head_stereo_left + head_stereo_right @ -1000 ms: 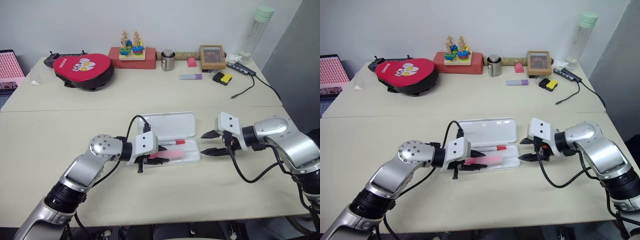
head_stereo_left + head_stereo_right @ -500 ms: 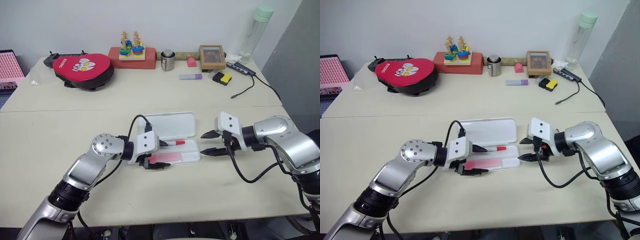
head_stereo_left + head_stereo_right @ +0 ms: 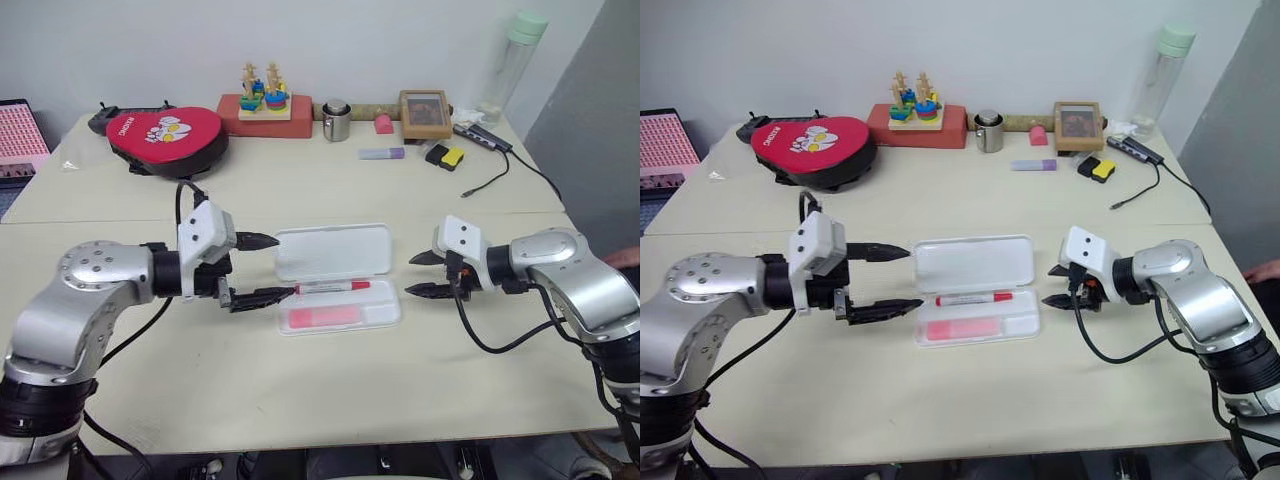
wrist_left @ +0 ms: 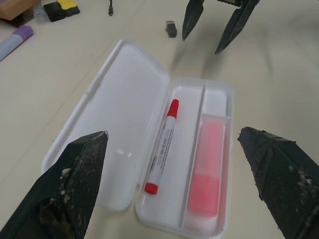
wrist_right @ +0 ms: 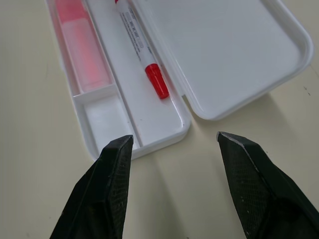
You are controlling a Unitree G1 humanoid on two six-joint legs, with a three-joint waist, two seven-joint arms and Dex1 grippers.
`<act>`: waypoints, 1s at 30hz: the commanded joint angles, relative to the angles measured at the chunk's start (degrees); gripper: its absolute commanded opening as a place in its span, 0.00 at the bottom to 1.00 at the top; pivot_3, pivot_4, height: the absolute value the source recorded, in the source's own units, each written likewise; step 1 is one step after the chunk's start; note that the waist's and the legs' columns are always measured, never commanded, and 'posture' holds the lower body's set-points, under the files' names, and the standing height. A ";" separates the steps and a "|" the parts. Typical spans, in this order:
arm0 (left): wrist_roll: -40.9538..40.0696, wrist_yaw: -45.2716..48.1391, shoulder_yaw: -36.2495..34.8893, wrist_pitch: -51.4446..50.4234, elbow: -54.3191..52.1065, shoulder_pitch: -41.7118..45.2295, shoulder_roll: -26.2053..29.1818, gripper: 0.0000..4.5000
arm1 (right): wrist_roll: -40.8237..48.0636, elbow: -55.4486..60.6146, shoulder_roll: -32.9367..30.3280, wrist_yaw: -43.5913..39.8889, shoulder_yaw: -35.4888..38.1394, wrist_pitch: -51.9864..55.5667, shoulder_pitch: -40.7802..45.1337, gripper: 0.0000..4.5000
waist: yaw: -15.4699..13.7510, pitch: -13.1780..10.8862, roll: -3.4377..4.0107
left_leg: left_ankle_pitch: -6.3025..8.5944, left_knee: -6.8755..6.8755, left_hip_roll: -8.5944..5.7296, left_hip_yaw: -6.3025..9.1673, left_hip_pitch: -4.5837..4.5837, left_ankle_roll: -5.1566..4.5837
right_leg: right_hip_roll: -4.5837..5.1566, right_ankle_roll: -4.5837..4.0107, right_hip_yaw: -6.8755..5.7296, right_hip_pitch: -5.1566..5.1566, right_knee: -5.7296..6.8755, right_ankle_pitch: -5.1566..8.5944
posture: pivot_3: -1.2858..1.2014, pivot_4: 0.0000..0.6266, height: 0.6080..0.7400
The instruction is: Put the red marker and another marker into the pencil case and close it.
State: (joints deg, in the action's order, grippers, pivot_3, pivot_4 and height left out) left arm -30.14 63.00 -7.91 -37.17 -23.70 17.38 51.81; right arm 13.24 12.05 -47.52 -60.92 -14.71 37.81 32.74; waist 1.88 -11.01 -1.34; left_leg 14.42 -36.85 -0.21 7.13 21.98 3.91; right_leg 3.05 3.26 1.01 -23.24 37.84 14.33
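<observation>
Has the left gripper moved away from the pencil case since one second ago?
Yes. The left gripper has pulled back leftward, clear of the pencil case, leaving the pink highlighter in the tray.

red marker (image 3: 333, 287) behind pink highlighter (image 3: 323, 317), both in pencil case (image 3: 383, 316)

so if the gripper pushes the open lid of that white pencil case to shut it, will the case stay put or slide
The pencil case looks like thin glossy plastic on a smooth table, so it probably slides when pushed. It holds only the red marker and pink highlighter, adding little weight. The open lid lies flat, so it likely needs lifting first.
</observation>
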 commanded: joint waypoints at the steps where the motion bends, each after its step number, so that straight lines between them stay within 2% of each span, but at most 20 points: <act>1: -3.18 -1.42 -3.85 -2.15 -4.43 -1.32 1.46 1.00 | -2.51 -2.33 0.70 2.81 1.58 -1.99 2.01 0.62 | 0.00 0.00 0.00 | 0.00 -0.01 0.00 0.00 0.00 0.00 | 0.00 0.00 0.00 0.00 0.00 0.00 | 0.52 0.24 1.00; 5: -7.37 -5.26 -8.04 -5.63 -9.56 -3.49 1.15 1.00 | -7.12 -8.81 2.54 8.11 1.51 -4.73 3.33 0.62 | 0.02 0.00 0.00 | 0.00 -0.02 0.00 -0.02 0.00 0.00 | 0.00 -0.01 0.02 0.00 0.01 0.00 | 0.52 0.24 1.00; 12: -8.34 -10.84 -9.02 -6.82 -10.76 -3.70 0.77 1.00 | -11.12 -15.91 3.07 12.70 2.76 -5.79 4.94 0.62 | -0.03 0.00 0.00 | 0.00 -0.01 -0.01 -0.03 0.00 0.00 | 0.00 -0.10 0.05 0.00 0.00 -0.06 | 0.52 0.24 1.00; 22: -8.03 -14.13 -6.01 -5.62 -11.00 -4.03 -0.93 1.00 | -14.10 -19.70 -4.10 9.33 3.90 -10.27 2.99 0.62 | -0.06 -0.05 0.09 | 0.00 0.01 -0.02 -0.07 0.01 0.00 | 0.01 -0.12 0.08 0.00 -0.05 -0.07 | 0.52 0.24 1.00; 30: -8.09 -14.99 -4.72 -5.02 -10.83 -3.56 -1.38 1.00 | -16.37 -22.36 -4.17 8.26 3.37 -12.63 3.46 0.62 | 0.12 -0.06 0.10 | 0.00 0.00 0.00 -0.14 -0.06 0.00 | 0.01 -0.09 0.14 0.00 -0.01 -0.05 | 0.52 0.24 1.00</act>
State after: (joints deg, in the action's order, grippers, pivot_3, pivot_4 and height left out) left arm -37.99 48.29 -12.62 -43.28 -33.60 13.01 50.42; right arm -2.84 -11.09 -51.29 -52.35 -12.35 26.37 35.36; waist 2.00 -11.07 -1.24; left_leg 14.42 -36.84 -0.21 6.99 21.93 3.91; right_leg 3.06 3.17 1.15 -23.24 37.83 14.27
